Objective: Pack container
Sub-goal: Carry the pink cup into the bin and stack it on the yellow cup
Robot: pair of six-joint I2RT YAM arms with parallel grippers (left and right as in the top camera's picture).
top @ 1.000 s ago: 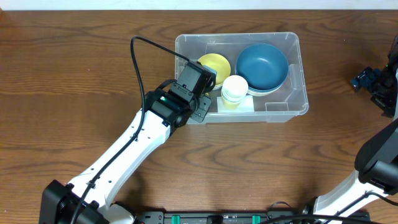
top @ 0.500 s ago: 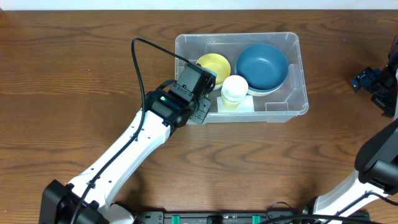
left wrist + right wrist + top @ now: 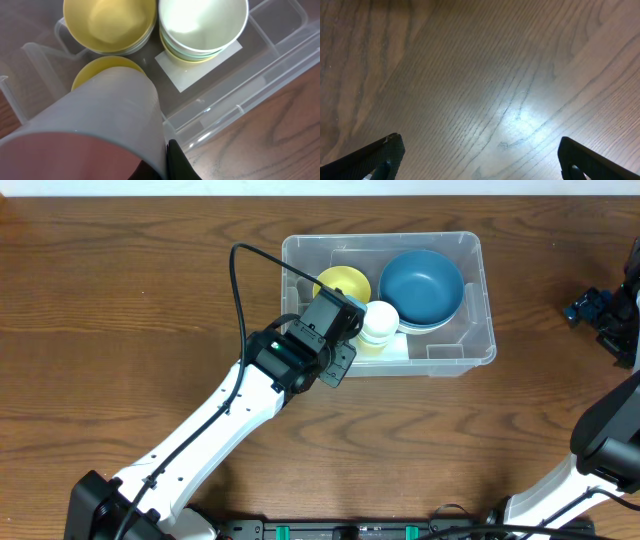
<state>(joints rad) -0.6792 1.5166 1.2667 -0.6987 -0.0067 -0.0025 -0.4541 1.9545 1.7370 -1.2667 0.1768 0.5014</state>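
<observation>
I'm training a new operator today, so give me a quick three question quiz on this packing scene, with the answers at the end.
1. True or false: the blue bowl lies outside the container.
2. Which claw is open above the table, away from the container? A left, B right.
3. Fill in: the stack of pale cups stands over the container's white ____.
Key: 1 false; 2 B, the right claw; 3 label.
</observation>
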